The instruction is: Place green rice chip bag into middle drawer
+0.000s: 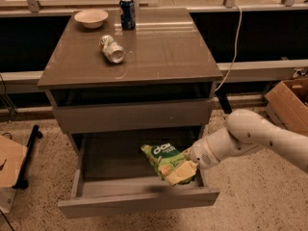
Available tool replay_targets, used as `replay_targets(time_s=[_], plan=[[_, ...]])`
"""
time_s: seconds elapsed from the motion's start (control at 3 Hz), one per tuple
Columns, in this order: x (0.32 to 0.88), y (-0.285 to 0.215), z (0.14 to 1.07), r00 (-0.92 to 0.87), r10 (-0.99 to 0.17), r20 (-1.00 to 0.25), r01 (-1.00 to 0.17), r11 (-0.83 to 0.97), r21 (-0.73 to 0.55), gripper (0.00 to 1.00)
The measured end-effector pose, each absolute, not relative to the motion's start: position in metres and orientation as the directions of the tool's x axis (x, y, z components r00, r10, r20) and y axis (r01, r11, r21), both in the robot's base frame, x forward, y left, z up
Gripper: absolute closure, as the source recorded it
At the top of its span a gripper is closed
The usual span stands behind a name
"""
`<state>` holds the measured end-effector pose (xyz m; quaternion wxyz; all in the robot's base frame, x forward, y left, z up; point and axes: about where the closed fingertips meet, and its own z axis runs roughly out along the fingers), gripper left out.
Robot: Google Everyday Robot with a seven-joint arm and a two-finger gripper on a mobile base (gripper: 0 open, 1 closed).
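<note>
The green rice chip bag (166, 161) is a crinkly light-green bag with white lettering. It hangs tilted inside the open middle drawer (137, 201), at its right half, just above the drawer floor. My gripper (188, 165) comes in from the right on a white arm and is shut on the bag's right end. The fingers show in front of the bag. The drawer is pulled out below the closed drawer front (132, 116) above it.
On the cabinet top (159, 52) lie a crushed silver can (111, 49), a blue can (127, 13) and a pale bowl (91, 18). A white cable (233, 42) hangs at the right. A cardboard box (288, 97) stands right, another (9, 162) left.
</note>
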<state>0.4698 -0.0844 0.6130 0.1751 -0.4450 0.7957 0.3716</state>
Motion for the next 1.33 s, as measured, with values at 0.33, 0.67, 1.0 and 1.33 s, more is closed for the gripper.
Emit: replay_targets(time_s=[0.33,0.67,1.0,1.33], plan=[[0.479,-0.072,0.548,-0.590,-0.574,-0.568,-0.804,0.351,0.480,1.00],[0.493,-0.066,0.492,-0.637,-0.562,-0.527,-0.766,0.388,0.512,1.00],[0.511,-0.062,0.466,-0.661,-0.542,-0.519,-0.748,0.421,0.513,0.86],[0.529,-0.058,0.465,-0.674,-0.493,-0.551,-0.739,0.452,0.499,0.63]])
